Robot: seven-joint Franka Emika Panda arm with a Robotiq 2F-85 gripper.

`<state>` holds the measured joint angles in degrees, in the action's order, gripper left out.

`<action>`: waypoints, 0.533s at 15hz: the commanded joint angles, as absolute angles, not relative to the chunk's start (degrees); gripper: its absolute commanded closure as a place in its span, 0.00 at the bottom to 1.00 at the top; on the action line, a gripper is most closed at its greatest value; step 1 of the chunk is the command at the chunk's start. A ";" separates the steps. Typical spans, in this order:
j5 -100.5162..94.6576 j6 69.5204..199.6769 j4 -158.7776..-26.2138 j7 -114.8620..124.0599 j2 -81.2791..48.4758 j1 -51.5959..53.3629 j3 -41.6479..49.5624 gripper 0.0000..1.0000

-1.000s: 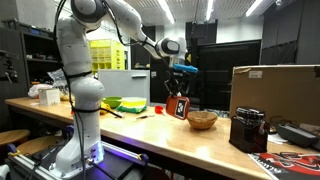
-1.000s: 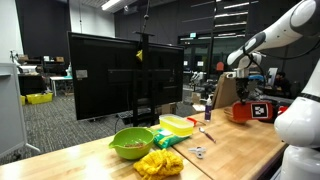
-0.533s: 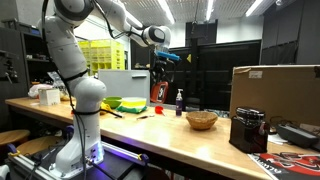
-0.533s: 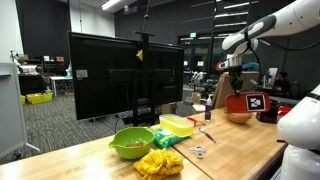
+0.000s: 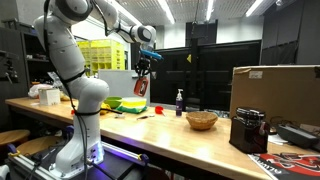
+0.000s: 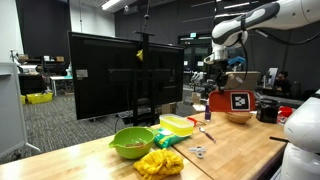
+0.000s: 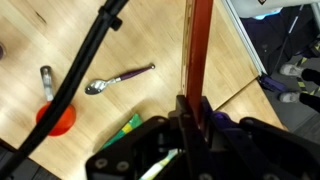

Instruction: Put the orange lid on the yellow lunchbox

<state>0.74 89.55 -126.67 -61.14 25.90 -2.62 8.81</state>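
My gripper (image 5: 145, 64) is shut on the top edge of the orange lid (image 5: 141, 87), which hangs upright in the air. The lid also shows in the other exterior view (image 6: 217, 100) under the gripper (image 6: 217, 78). In the wrist view the lid (image 7: 202, 50) is edge-on between the jaws (image 7: 193, 118). The yellow lunchbox (image 5: 131, 105) lies open on the wooden bench, below and slightly to the side of the lid; it shows again in an exterior view (image 6: 178, 124).
A green bowl (image 6: 132, 142) and a yellow cloth (image 6: 160, 162) lie near the lunchbox. A tan woven bowl (image 5: 201, 120), a small bottle (image 5: 179, 102), a cardboard box (image 5: 275, 90) and a black device (image 5: 248, 130) stand along the bench. A spoon (image 7: 120, 78) lies on the wood.
The arm has swung along the bench with the lid in its jaws, from beside the tan bowl to above the lunchbox end. The lid has stayed upright in the grip.
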 commanded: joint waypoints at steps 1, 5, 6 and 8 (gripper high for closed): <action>3.18 91.19 -125.77 -60.77 25.43 0.60 7.78 0.97; 3.20 93.56 -125.86 -61.50 24.87 2.29 7.50 0.97; 3.17 93.94 -125.84 -61.72 24.67 2.53 7.55 0.97; 3.03 94.68 -125.90 -62.05 24.33 2.71 7.63 0.97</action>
